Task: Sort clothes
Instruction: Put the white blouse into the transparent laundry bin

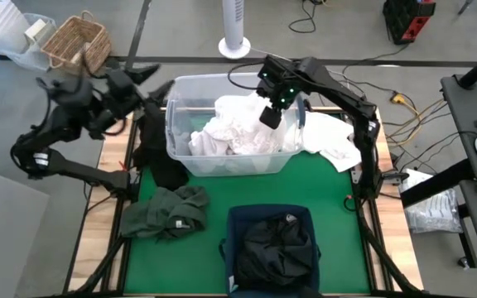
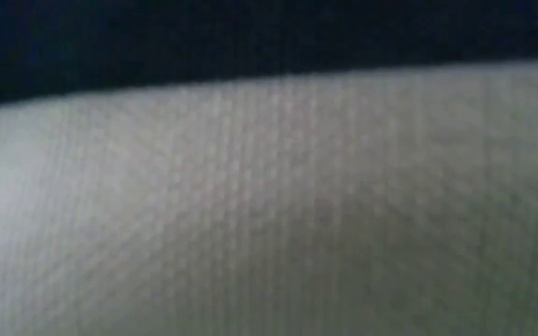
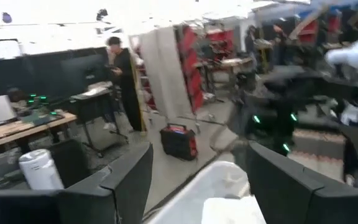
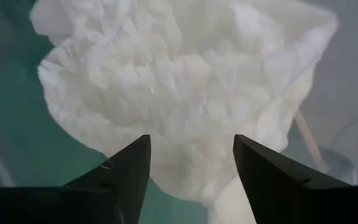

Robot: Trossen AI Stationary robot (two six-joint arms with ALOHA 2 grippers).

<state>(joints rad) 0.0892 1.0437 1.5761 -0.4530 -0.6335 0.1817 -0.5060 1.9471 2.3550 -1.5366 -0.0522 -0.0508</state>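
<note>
White clothes fill the clear plastic tub at the table's middle; another white piece lies just to the tub's right. My right gripper hangs open just above the white heap, pointing steeply down, with nothing between its fingers. A black garment lies against the tub's left wall. A dark green garment lies crumpled on the green mat. Black clothes sit in the navy bin. My left gripper is raised at the far left, open, level and holding nothing.
A wicker basket and white bins stand on the floor beyond the table's far left corner. A white fan stands behind the tub. The navy bin's side stands right up against the low camera. A person stands far back in the room.
</note>
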